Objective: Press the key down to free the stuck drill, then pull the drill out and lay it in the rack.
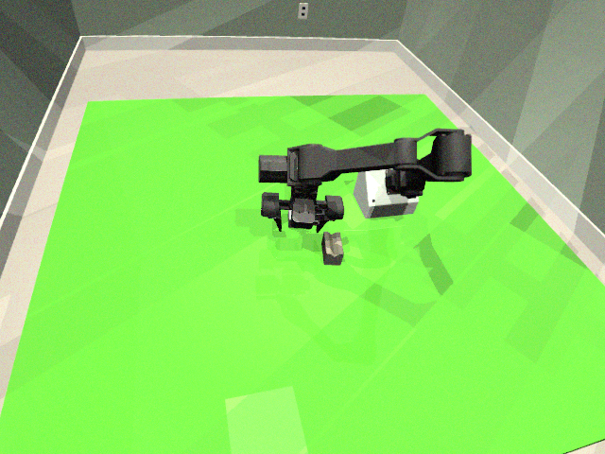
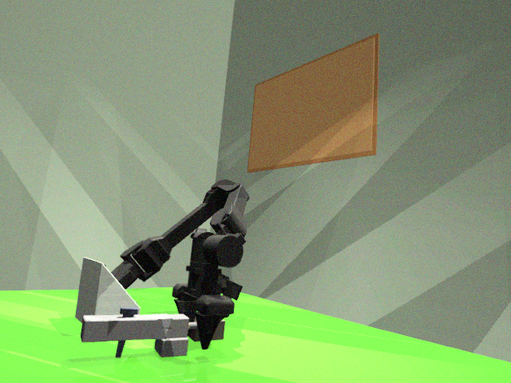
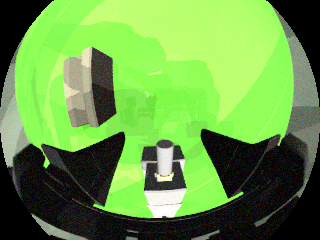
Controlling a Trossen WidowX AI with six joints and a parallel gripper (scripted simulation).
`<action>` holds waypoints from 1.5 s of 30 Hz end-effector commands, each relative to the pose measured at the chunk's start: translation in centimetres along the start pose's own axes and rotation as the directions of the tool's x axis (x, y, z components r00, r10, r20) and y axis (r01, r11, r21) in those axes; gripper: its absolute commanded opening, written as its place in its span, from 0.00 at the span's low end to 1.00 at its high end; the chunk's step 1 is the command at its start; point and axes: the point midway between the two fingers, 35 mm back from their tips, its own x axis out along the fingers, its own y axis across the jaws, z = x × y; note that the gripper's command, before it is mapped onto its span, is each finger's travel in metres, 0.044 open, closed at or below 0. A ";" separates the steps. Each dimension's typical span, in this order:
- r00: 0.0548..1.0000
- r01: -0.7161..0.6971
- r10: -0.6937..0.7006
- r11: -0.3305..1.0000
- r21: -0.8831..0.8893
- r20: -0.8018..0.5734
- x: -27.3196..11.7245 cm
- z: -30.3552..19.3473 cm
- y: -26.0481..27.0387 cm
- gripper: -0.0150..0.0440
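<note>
The holder [image 2: 136,327] [image 3: 164,197] is a long grey block on a smaller foot. The drill [image 3: 165,159] is a grey cylinder sticking out of the holder's dark end face. The key [image 2: 128,312] is a dark cap on the holder's top, with a thin dark leg below the block; the gripper hides it in the top view. The rack [image 1: 333,250] [image 2: 218,330] [image 3: 82,92] is a small grey-brown grooved block, empty, off to one side of the drill. My gripper [image 1: 299,230] [image 3: 163,132] is wide open and empty, pointing down, with its fingers on either side of the drill's line, apparently not touching it.
A white wedge-shaped box [image 1: 376,193] [image 2: 108,298] stands beside the arm's base, behind the holder in the exterior view. The green mat [image 1: 146,317] lies under everything. An orange board [image 2: 313,107] hangs on the wall.
</note>
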 end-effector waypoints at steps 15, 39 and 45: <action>1.000 0.001 -0.001 1.000 -0.001 0.000 -0.1 0.0 0.0 0.31; 1.000 -0.004 0.004 1.000 0.004 0.006 0.0 2.3 0.0 0.25; 1.000 -0.004 0.004 1.000 0.004 0.006 0.0 3.1 0.0 0.25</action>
